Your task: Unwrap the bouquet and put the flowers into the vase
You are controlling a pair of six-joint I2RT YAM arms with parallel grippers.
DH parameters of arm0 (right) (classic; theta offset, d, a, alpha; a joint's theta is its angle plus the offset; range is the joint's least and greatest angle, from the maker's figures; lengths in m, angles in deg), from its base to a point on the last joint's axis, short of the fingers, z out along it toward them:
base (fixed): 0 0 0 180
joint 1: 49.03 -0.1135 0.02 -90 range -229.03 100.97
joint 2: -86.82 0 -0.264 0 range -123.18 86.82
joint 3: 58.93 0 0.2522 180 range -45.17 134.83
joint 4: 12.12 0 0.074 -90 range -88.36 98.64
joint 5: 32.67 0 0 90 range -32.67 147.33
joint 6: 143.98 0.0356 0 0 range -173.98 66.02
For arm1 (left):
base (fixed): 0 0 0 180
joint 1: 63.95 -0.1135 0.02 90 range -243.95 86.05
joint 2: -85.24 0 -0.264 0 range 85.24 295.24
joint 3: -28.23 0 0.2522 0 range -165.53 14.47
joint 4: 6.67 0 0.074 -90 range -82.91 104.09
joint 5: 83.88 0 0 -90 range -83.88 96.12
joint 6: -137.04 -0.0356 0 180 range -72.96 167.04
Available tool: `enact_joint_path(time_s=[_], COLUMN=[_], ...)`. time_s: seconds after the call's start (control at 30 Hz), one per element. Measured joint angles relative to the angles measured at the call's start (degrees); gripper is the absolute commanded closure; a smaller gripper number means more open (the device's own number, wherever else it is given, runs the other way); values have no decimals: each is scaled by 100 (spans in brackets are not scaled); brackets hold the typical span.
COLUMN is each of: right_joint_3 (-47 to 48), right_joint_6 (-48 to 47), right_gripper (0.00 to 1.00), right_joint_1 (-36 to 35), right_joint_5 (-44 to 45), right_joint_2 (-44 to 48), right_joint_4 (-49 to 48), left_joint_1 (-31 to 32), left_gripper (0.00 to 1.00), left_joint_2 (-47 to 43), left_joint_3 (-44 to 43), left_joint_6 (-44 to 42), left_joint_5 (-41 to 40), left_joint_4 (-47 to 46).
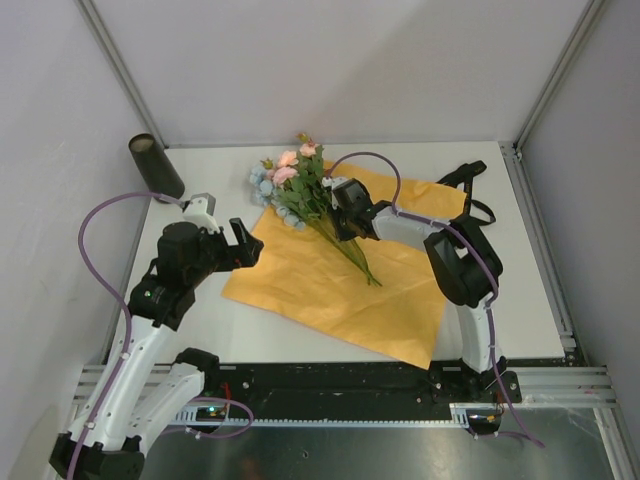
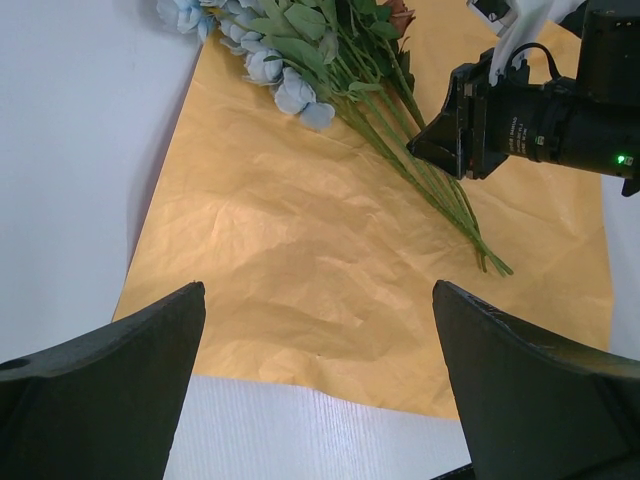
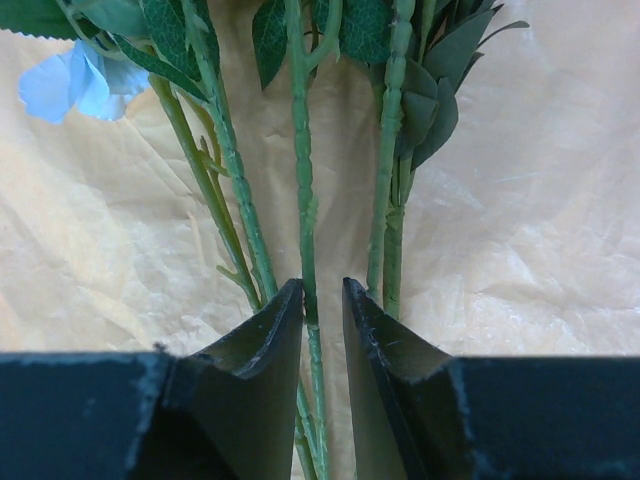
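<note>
- Grey walls [image 1: 330, 70] box in a white table [image 1: 520, 290]; orange paper [image 1: 300, 285] lies spread on it.
- My left gripper [image 2: 320, 400] gapes wide above the paper.
- My right gripper [image 3: 322, 330] is closing around a stem.
- Vase [image 1: 155, 165]: far-left corner.

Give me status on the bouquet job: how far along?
Done: unwrapping. The orange paper lies spread flat, the flowers loose on top, the black ribbon off at the far right.
Under way: the right gripper is closing on one stem low in the bunch; the left gripper hangs open over the paper's left edge.
Left: every stem. No flowers are in the vase at the far left corner.
</note>
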Motion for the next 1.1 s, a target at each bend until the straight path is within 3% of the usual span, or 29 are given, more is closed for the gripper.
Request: enact_joint_path(time_s=[0.23, 0.4, 0.47, 1.1], right_joint_3=[0, 0, 0, -267], right_joint_6=[0, 7, 4, 354], right_gripper=[78, 96, 99, 100], right_joint_1=[0, 4, 9, 13], right_joint_5=[-48, -92, -116, -605], right_joint_2=[-63, -63, -63, 807], right_joint_4=[-2, -7, -7, -422], left_joint_1=[-39, -57, -61, -94], left_gripper=[0, 0, 0, 0], left_joint_2=[15, 31, 37, 48], left_joint_3=[0, 0, 0, 0], left_joint_6=[2, 2, 4, 55], left_joint_5=[28, 42, 44, 122], left_joint_4=[0, 0, 0, 0])
